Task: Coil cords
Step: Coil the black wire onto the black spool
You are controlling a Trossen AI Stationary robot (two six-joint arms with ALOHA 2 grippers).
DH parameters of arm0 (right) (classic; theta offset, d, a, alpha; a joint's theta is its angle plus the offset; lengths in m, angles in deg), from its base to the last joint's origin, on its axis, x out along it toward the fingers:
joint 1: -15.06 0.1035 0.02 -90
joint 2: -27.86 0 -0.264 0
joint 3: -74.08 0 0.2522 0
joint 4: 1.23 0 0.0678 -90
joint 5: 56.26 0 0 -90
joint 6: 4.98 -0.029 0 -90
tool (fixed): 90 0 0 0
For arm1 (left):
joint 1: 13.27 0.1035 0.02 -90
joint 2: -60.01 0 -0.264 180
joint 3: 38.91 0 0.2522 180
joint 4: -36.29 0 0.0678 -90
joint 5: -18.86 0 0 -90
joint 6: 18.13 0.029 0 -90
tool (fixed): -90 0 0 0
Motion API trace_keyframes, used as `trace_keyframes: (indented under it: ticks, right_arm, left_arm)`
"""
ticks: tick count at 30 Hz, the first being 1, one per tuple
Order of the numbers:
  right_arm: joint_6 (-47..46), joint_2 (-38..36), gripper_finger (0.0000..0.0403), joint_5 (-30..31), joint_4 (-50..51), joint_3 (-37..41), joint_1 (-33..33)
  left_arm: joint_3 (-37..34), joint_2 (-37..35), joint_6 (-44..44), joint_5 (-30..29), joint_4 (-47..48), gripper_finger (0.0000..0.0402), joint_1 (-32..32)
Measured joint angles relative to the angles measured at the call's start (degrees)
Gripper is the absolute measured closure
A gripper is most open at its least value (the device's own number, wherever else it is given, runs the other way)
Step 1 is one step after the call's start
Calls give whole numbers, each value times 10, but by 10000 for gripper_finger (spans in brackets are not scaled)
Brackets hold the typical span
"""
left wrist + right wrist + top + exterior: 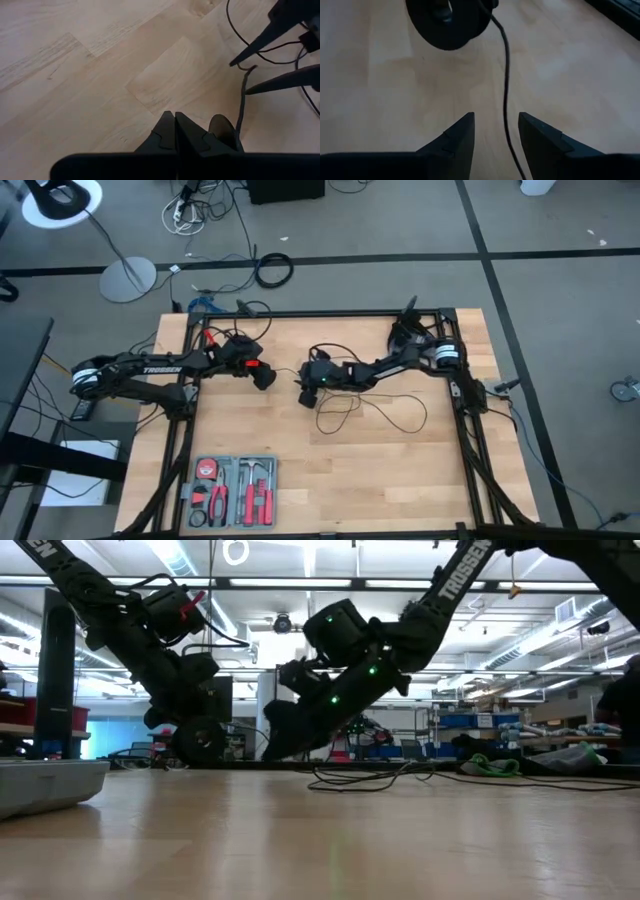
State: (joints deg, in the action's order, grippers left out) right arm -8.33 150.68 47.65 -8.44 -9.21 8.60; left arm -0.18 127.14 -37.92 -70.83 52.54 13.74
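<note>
Left gripper (265, 377) sits mid-table with its fingers (170, 131) pressed fully together. From its wrist camera the puck (223, 131) shows tucked against the side of the fingers, so it looks pinned or pinched there, but I can't confirm a true grip from these views. In the right wrist view the puck (447, 22) hangs just ahead of the right fingers, off the wood, which backs the idea that the left side is carrying it. The cord (506, 90) runs from the puck straight down through the gap of the right gripper (496, 132), whose jaws stand apart with nothing clamped; the strand passes between them, not visibly touching either one. The right gripper (305, 393) is just beside the left one, nearly tip to tip. Behind and to the outer side of the right gripper the rest of the cord (385, 412) lies on the table (330, 490) in loose, uneven loops, not yet gathered. My read: early in the coil, at the stage of anchoring one end and feeding slack. Next move calls for the right jaws to close on the strand between them, then draw it round toward the puck end to form a loop. Risk: thin cord slipping out of the gap.
</note>
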Motion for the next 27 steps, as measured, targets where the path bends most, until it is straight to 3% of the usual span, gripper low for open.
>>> trace_keyframes:
  ticks: [5,13,21,27]
  right_arm:
    - [-19,9,280,32,5,-6,0]
    - [-27,5,390,57,18,-6,3]
    - [-56,7,399,53,16,-6,8]
    - [-98,7,401,45,28,-6,-5]
  left_arm:
    - [0,0,0,0,0,401,0]
    - [0,0,0,5,0,401,0]
    - [0,0,-3,11,-7,401,0]
    - [0,0,-14,83,-53,401,0]
